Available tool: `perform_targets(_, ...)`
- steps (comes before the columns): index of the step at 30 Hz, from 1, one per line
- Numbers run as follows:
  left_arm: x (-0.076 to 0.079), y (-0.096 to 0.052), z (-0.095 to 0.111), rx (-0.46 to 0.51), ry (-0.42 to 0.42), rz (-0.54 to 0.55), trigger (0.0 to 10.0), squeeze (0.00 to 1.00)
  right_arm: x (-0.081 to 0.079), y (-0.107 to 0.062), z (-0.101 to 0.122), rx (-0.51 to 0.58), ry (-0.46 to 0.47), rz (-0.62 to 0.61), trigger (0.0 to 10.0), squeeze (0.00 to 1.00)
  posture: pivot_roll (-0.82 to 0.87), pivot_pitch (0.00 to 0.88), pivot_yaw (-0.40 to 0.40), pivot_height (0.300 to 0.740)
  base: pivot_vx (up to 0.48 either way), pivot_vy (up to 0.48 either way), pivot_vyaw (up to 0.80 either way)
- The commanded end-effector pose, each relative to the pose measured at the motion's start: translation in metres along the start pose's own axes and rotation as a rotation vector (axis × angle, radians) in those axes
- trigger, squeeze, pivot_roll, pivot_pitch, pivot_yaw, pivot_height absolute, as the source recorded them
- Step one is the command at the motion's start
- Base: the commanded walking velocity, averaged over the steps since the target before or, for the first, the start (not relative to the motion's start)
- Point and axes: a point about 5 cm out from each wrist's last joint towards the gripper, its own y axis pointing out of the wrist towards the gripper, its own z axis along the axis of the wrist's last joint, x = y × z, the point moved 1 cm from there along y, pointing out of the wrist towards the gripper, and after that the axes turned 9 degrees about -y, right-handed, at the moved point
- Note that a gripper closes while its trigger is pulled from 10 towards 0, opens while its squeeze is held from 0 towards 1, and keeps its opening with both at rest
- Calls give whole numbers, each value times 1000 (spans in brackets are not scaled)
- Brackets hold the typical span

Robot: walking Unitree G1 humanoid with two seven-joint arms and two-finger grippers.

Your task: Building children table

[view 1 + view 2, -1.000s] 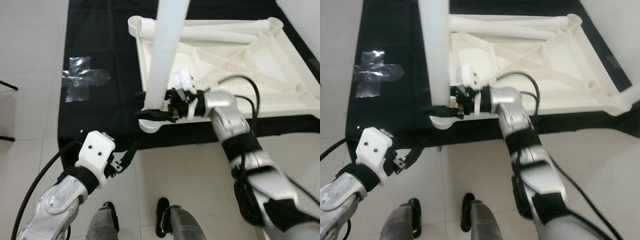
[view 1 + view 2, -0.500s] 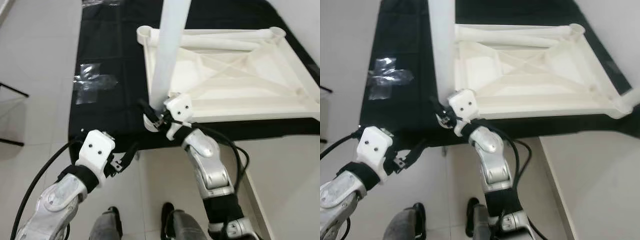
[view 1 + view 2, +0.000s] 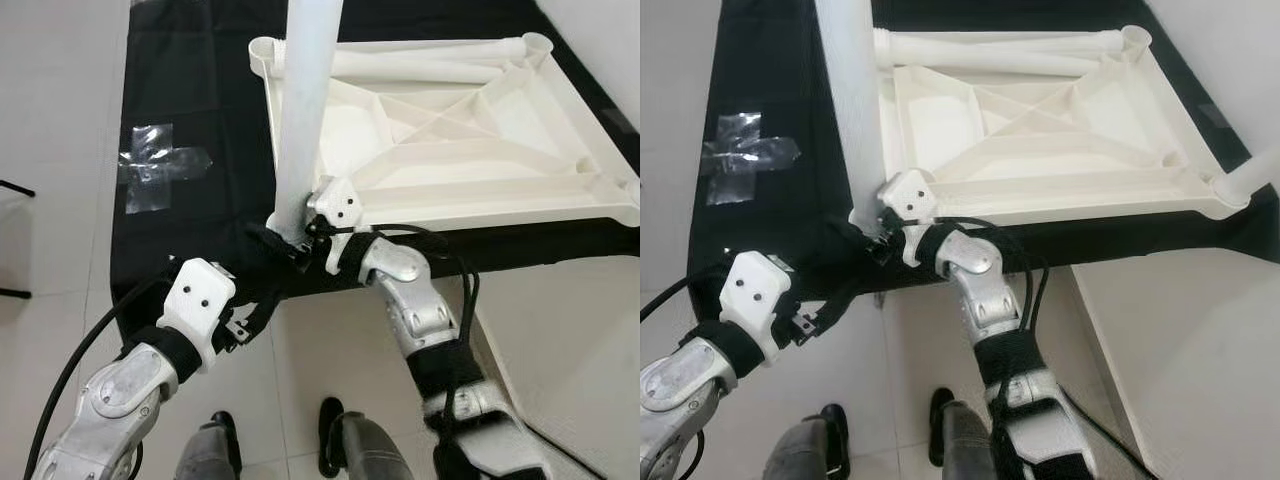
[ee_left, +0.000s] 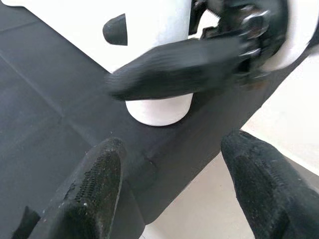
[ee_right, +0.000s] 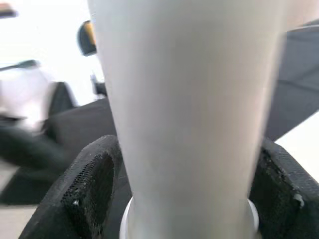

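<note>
The white table top [image 3: 500, 214] lies upside down on a black mat [image 3: 200, 90]. A white table leg [image 3: 305, 100] stands upright in the socket at its near left corner. My right gripper [image 3: 290, 245] is open around this leg just above the socket; in the right wrist view the leg [image 5: 189, 109] sits between both black fingers [image 5: 82, 199]. My left gripper [image 3: 255, 300] hangs open at the mat's front edge, just below and left of the leg's base. In the left wrist view its fingers [image 4: 94, 194] frame the socket [image 4: 159, 107].
A second white leg [image 3: 420, 70] lies along the table top's far rim. A white tube [image 3: 1252, 176] sticks out at the near right corner. A clear tape cross [image 3: 160, 170] marks the mat's left side. White floor tiles [image 3: 60, 120] surround the mat; my feet [image 3: 225, 440] stand below.
The camera has shifted. My right arm has swung round from the right to come at the leg from the front, its fingers open around the base. The left gripper has edged closer to the socket.
</note>
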Motion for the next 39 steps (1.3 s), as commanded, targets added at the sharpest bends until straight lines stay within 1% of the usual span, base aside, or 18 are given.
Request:
perform_targets(1, 2, -3, -4, -20, -10, -3, 10000, 0, -7, 1, 2, 40, 9, 129, 10000, 0, 133, 320, -128, 740, 0, 0, 0)
perform_targets(2, 2, -3, -4, -20, -10, -2, 10000, 0, -5, 0, 3, 38, 10, 186, 10000, 0, 136, 321, -131, 740, 0, 0, 0)
perform_targets(3, 2, -3, -4, -20, -10, -2, 10000, 0, -5, 0, 3, 38, 10, 186, 10000, 0, 136, 321, -131, 740, 0, 0, 0)
perform_targets(5, 5, -4, -5, -24, -13, -7, 10000, 0, 4, 0, 8, 17, 1, 272, 10000, 0, 143, 329, -139, 740, 0, 0, 0)
perform_targets(7, 6, -4, -6, -26, -13, -9, 10000, 0, 8, 1, 11, 11, -7, 287, 10000, 0, 145, 331, -140, 740, 0, 0, 0)
perform_targets(8, 8, -6, -6, -29, -15, -7, 10000, 0, 17, 5, 19, 14, -8, 304, 10000, 0, 153, 339, -146, 740, 0, 0, 0)
perform_targets(13, 8, -7, -6, -31, -16, -3, 10000, 0, 23, 7, 24, 25, -5, 326, 9843, 0, 157, 345, -149, 740, 0, 0, 0)
perform_targets(14, 8, -8, -6, -33, -17, 0, 10000, 0, 25, 8, 28, 41, 15, 371, 0, 0, 161, 349, -150, 740, 0, 0, 0)
perform_targets(19, 9, -9, -5, -34, -18, 2, 10000, 0, 28, 8, 31, 44, 24, 441, 0, 0, 166, 354, -153, 740, 0, 0, 0)
perform_targets(23, 9, -10, -6, -36, -18, 4, 10000, 0, 31, 7, 34, 40, 24, 459, 0, 0, 166, 355, -154, 740, 0, 0, 0)
perform_targets(30, 10, -9, -6, -37, -17, 3, 10000, 0, 35, 0, 28, 28, 4, 408, 0, 0, 160, 353, -163, 740, 0, 0, 0)
perform_targets(31, 9, -9, -5, -35, -16, 5, 10000, 0, 33, -2, 19, 3, -12, 341, 0, 0, 153, 353, -164, 740, 0, 0, 0)
perform_targets(33, 9, -9, -5, -35, -16, 5, 10000, 0, 33, -2, 19, 3, -12, 341, 0, 0, 153, 353, -164, 740, 0, 0, 0)
perform_targets(34, 7, -10, -5, -34, -14, 9, 10000, 0, 31, -3, 1, -83, -33, 177, 0, 0, 141, 357, -159, 740, 0, 0, 0)
perform_targets(35, 5, -11, -5, -37, -13, 9, 10000, 0, 22, -5, -31, -229, -8, -263, 0, 0, 116, 358, -142, 740, 0, 0, 0)
perform_targets(36, 3, -11, -5, -39, -13, 9, 10000, 0, 16, -20, -48, -351, -10, -605, 0, 0, 116, 358, -142, 740, 0, 0, 0)
perform_targets(37, 3, -10, -7, -45, -13, 3, 10000, 0, -20, -29, -61, -405, -1, -633, 0, 0, 133, 368, -120, 740, 0, 0, 0)
perform_targets(39, 3, -10, -7, -45, -13, 3, 10000, 0, -20, -29, -61, -405, -1, -633, 0, 0, 133, 368, -120, 740, 0, 0, 0)
